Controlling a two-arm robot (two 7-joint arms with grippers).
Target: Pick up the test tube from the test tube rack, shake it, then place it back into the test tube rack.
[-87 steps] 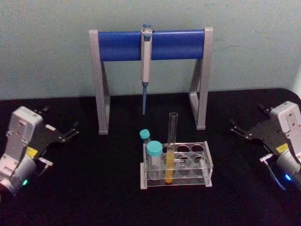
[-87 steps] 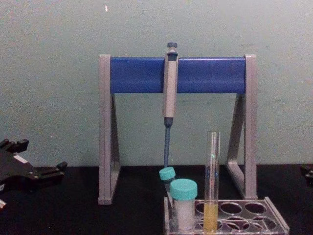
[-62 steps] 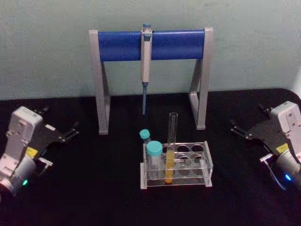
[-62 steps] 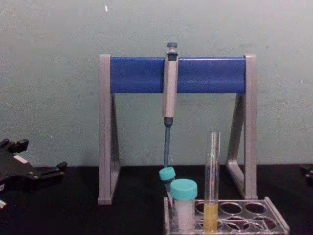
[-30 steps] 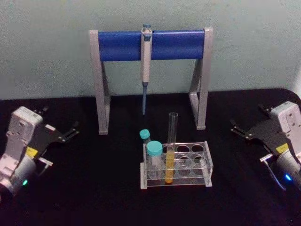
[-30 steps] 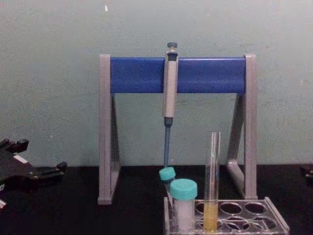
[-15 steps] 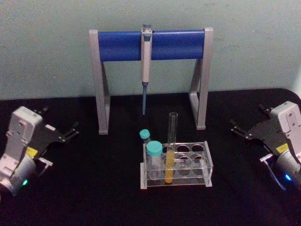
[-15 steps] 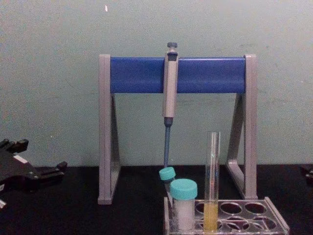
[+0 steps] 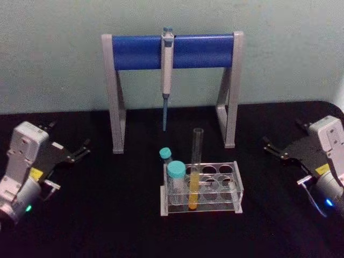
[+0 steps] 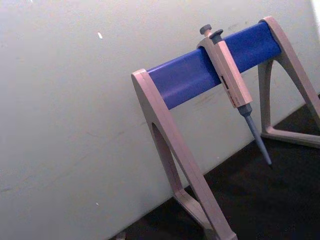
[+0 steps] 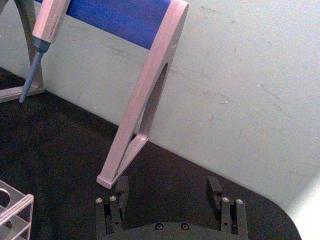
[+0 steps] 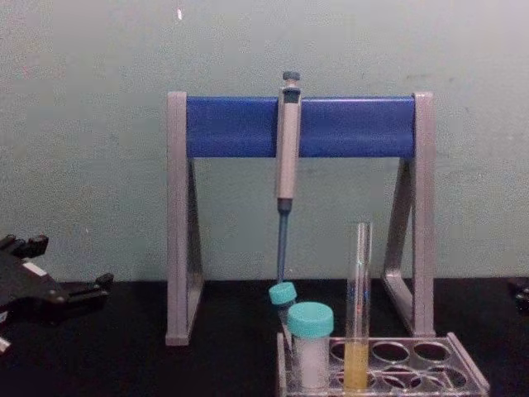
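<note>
The test tube (image 9: 195,161) stands upright in the front row of the clear test tube rack (image 9: 237,188) at the middle of the black table. Yellow liquid fills its bottom part (image 12: 357,368). From the chest the test tube rack (image 12: 467,376) lies low and near. My left gripper (image 9: 69,135) rests open at the far left, well away from the rack, and its dark fingers (image 12: 83,288) show at the chest view's left edge. My right gripper (image 9: 282,134) rests open at the far right; the right wrist view has its two fingers (image 11: 120,187) spread wide with nothing between them.
A grey-and-blue pipette stand (image 9: 172,51) rises behind the rack with a pipette (image 9: 166,70) hanging on its bar. Two teal-capped vials (image 9: 176,171) stand at the rack's left end. A pale wall closes off the back. Bare black table lies on both sides of the rack.
</note>
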